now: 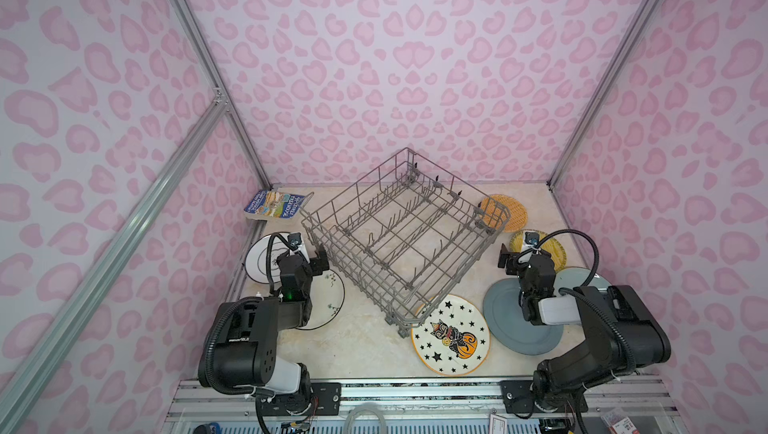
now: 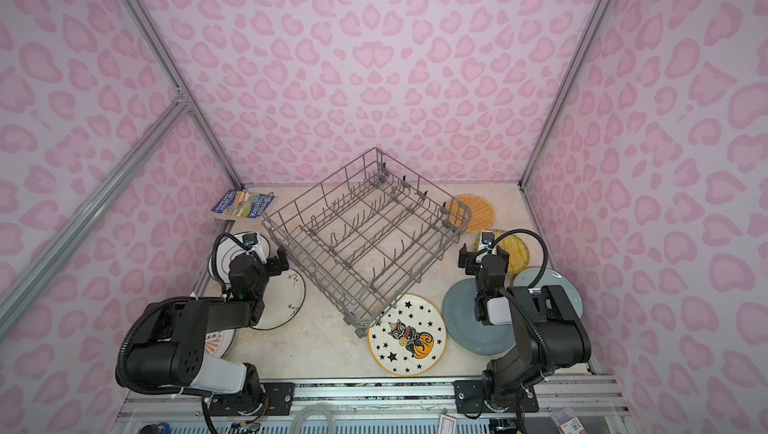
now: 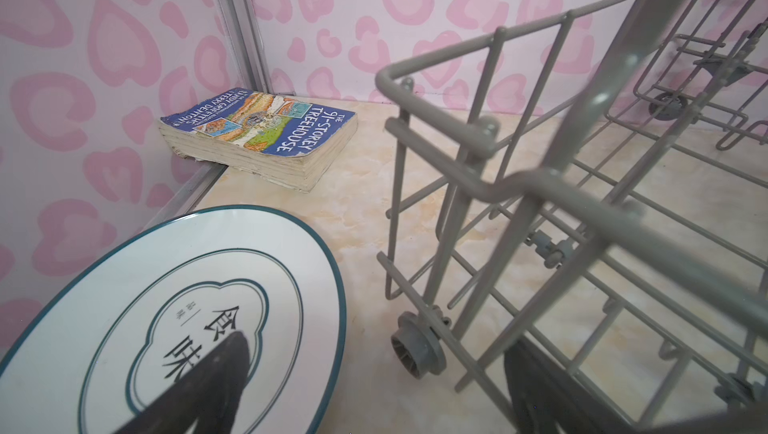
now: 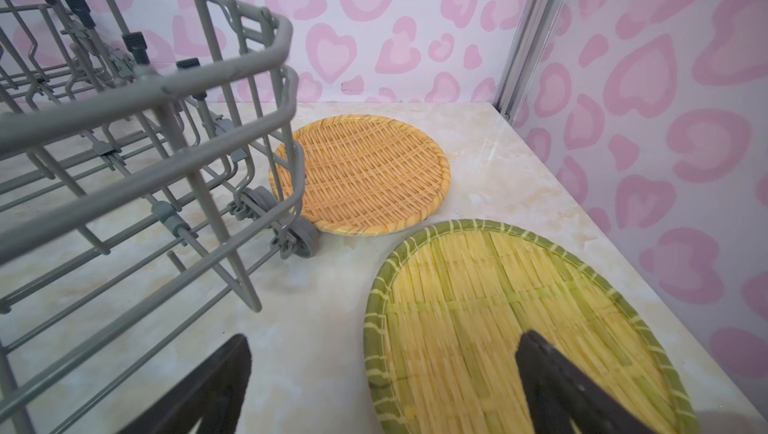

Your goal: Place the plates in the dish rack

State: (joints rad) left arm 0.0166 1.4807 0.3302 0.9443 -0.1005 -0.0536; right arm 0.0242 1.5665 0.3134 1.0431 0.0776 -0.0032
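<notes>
Pink heart-print walls, pale marble-look tabletop. Dish rack sits mid-tabletop, empty, upright, open side up. It's square, so no real long axis. It's turned diamond-wise: 1 corner to the back wall, 1 corner to the robot. All plates lie flat, face up, around it; round, so no axis either. 0 loaded.

Left of the rack: character plate, and flower plate nearer the robot. At the near corner: cat-and-pumpkin plate. Right side: grey-blue plate, pale blue-green plate, yellow woven plate, and orange woven plate at the rack's right corner. Blue book is in the back-left corner, not a target.

Left gripper: jaws wide apart, nothing held, just beside the rack's left wall. In the left wrist view 1 finger is over the character plate. Right gripper: jaws wide apart, nothing held, 1 finger over the yellow woven plate, the other over bare tabletop.

Risks:
- Flat plates on a smooth top give no edge to pinch, so a finger likely skids the plate instead of getting under the rim.
- Left gripper is close enough to snag rack wire going down and shove the rack.
- Rack's near corner overlaps the cat-and-pumpkin plate's rim in both top views. Can't tell if it rests on it; if so, pulling that plate drags the rack.
- Each plate needs tipping onto its edge to stand between tines, and a weak rim grip there means a drop.
</notes>
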